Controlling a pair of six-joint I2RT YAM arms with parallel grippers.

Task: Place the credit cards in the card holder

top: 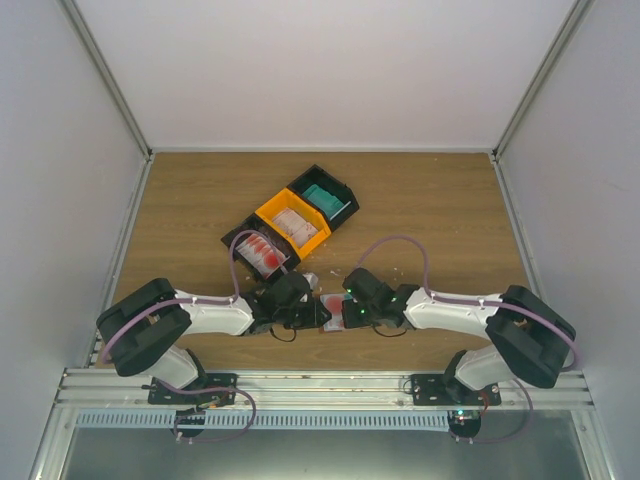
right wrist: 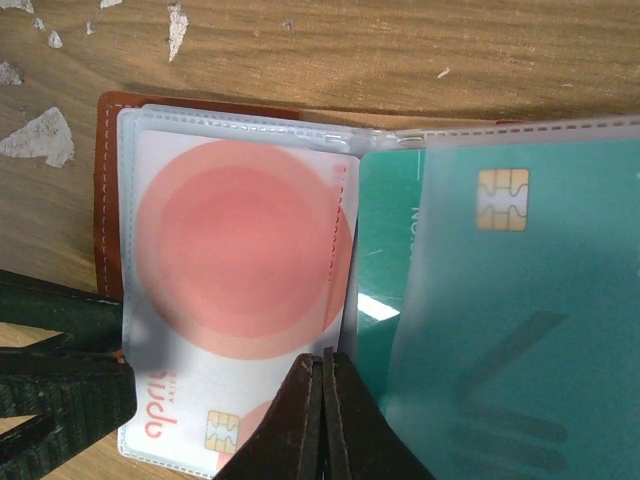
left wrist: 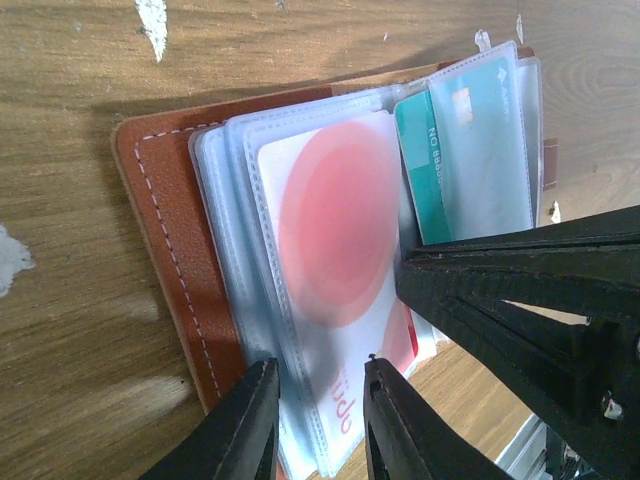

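On the white card (right wrist: 240,300) with the big red circle, I can see small red letters near its chip. From my right wrist they look like "apris". A tiny line under them is too small to read. From my left wrist only part of that word shows. The teal card (left wrist: 425,170) has white letters along its side. I can make out "NO", but the rest is blurry.

the left arm (top: 215,312) and right arm (top: 450,308) are reaching inward and low, wrists nearly meeting; the left gripper (left wrist: 318,372) is holding its jaws slightly apart, the right gripper (right wrist: 322,368) is pressing its jaws together.
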